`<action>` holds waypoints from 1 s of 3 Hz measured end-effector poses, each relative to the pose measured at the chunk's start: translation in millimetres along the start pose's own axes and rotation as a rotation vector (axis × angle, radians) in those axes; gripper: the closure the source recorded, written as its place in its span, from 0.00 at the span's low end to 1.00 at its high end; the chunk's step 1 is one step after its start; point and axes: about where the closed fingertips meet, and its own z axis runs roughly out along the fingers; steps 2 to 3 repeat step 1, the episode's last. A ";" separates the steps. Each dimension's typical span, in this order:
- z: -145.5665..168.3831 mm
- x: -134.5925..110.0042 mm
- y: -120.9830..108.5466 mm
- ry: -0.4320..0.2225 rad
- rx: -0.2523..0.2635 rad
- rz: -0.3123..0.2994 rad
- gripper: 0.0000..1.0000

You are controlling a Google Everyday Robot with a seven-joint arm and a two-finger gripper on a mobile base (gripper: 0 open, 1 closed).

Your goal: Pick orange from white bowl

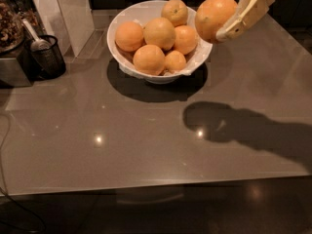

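My gripper [225, 9] comes in from the top right and is shut on a large orange [213, 16]. It holds the fruit in the air, just above the right rim of the white bowl [122, 23]. One cream finger [243, 14] lies across the orange's right side; the other curls over its top. Several more oranges [159, 33] lie piled in the bowl, which stands on the grey table at the back centre.
A small black mesh cup [48, 57] with a spoon in it stands at the left, next to a metal box [12, 67] and a white upright panel [63, 13]. The arm's shadow [234, 126] falls on the table right of centre. The table's front edge [156, 184] runs across below.
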 end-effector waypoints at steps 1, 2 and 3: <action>0.0 0.0 0.0 0.000 0.000 0.000 1.00; 0.0 0.0 0.0 0.000 0.000 0.000 1.00; 0.0 0.0 0.0 0.000 0.000 0.000 1.00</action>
